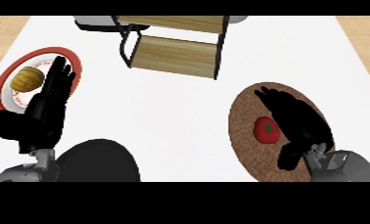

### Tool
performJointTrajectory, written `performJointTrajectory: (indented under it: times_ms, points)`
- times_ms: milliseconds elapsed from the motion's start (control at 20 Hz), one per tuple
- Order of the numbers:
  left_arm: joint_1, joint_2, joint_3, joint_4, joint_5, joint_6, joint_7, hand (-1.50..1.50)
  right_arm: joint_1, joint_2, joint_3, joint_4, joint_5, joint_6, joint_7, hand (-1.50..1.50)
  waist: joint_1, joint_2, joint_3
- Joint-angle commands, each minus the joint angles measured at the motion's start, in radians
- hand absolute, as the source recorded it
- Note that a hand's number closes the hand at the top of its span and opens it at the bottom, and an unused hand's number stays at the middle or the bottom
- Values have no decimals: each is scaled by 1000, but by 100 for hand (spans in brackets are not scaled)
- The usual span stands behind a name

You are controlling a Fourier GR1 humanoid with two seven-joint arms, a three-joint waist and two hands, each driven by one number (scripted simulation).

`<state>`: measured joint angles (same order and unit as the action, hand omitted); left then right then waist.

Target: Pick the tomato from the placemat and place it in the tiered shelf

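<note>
A: While the right hand [300, 120] hovers over the round brown placemat [249, 142], where does the tomato [266, 129] sit?

B: On that placemat, a little left of its middle. There is one tomato, red and roundish, so no clear long axis shows; its green stem scar faces up toward the view.

A: And the fingers?

B: Straight and spread apart above the mat, just right of the tomato, with the thumb curving below it. They are not clamped on it; I cannot tell whether any of them touch it.

A: The shelf?

B: One tiered shelf [175, 52] with two wooden boards on a black frame stands up and to the left of the placemat, well apart from it. A grey rounded object [94, 22] shows behind the shelf's left corner.

A: The other hand?

B: The left hand [51, 96] rests far left of the placemat, fingers straight and close together, lying over one red-rimmed plate [69, 56] that holds one orange, ribbed, pumpkin-like fruit [27, 78]. A black round object [98, 162] lies left of the placemat near the lower edge.

A: Any writing?

B: None that I can read.
</note>
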<state>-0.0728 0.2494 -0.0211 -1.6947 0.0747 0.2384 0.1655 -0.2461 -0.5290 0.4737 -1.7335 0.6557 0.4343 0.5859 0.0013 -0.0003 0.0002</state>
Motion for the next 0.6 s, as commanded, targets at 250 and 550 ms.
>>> performJointTrajectory:
  times_ms: [250, 550]
  points:
    - [-43, -49, 8, 36, -53, -6, 20, 0, 32, 70, -67, 158, 127, -77, -231, -150, 0, 1, 0]
    - [7, -76, 32, 33, -43, -51, -52, 0, 102, 162, -49, 154, 218, -99, -223, -150, -2, 0, 0]
